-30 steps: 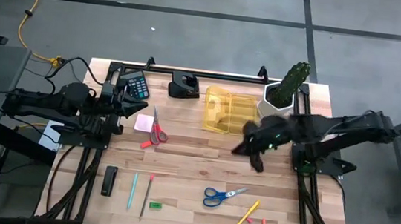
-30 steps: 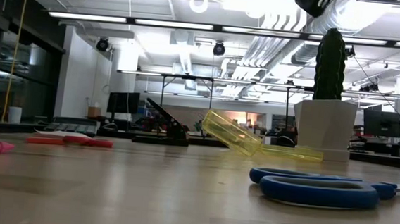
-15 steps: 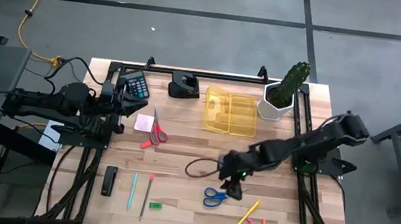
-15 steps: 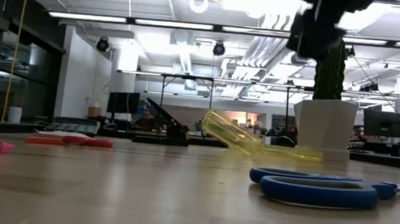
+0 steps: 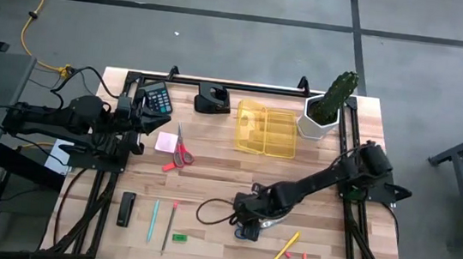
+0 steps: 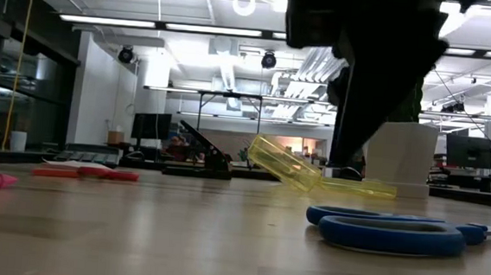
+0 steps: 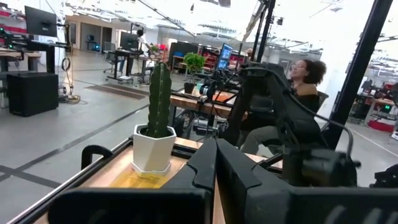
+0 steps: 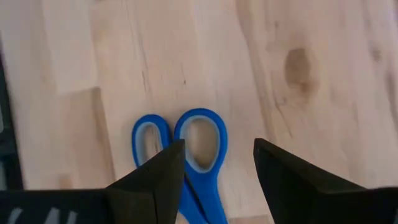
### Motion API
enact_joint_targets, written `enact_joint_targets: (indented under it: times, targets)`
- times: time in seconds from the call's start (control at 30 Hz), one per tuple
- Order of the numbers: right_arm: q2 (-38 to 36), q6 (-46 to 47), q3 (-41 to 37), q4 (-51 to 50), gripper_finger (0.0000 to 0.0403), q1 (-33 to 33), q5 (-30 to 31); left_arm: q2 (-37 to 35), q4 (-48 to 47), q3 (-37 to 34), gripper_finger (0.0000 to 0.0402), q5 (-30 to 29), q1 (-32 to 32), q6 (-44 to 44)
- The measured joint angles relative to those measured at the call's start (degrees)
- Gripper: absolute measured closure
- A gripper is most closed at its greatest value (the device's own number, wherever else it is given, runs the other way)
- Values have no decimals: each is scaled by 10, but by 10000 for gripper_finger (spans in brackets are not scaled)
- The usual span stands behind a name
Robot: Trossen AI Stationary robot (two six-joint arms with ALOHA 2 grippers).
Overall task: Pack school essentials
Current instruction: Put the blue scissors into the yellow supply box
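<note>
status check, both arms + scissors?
Right tool open, over blue scissors, not gripping. Left tool shut, parked at table's left edge. Nothing in the way.

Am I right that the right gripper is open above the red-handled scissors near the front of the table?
Not quite: the right gripper is open, but over the blue-handled scissors, not the red ones. The right wrist view shows blue handle loops between its fingers. The red-handled scissors lie far from it, by the pink pad.

A robotics lab or open workshop hall. A wooden tabletop (image 5: 217, 188) stands on a grey concrete floor (image 5: 223, 42); beyond it run ceiling ducts (image 6: 338, 57), strip lights (image 6: 192, 27), benches with monitors (image 7: 40, 22) and a seated person (image 7: 305, 84).
</note>
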Motion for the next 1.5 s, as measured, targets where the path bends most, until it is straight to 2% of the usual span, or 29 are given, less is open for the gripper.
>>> enact_joint_targets:
  times: [0.23,0.53,0.8,1.1,1.33,1.5]
  targets:
    - [47,-5,16,-5,220,4,14,0,0,0,401,-7,0,0]
    - [61,-5,15,-24,227,5,31,0,0,0,401,-12,0,0]
    - [60,7,14,-89,287,6,76,0,0,0,401,-26,0,0]
    - [59,1,14,-105,387,-3,71,0,0,0,401,-26,0,0]
    - [53,-41,13,-112,395,-17,52,0,0,0,401,-25,0,0]
    - [0,-61,-3,-154,399,-32,63,0,0,0,401,-25,0,0]
